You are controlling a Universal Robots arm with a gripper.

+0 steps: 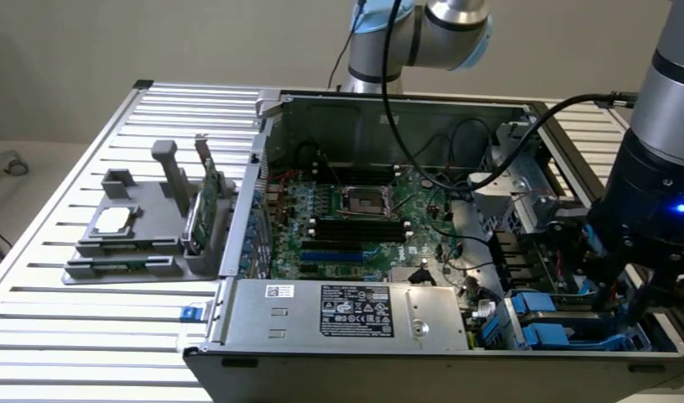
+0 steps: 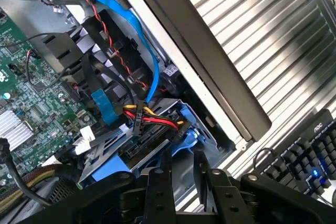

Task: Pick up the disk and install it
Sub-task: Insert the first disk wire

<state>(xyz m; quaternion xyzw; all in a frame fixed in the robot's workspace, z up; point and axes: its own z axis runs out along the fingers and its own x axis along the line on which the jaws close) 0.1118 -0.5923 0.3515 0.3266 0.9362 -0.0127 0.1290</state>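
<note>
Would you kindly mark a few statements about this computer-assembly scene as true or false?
1. The case lies open on a slatted table. True.
2. The gripper hovers over the fixture. False: it is by the carriers, on the exterior view's right.
3. A green card stands upright in the fixture. True.
4. Those carriers are red. False: they are blue.

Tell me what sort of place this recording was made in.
Probably a robotics lab or test bench for computer assembly: an open desktop PC case sits on a slatted metal table, beside a grey parts fixture, with a robot arm over it.
</note>
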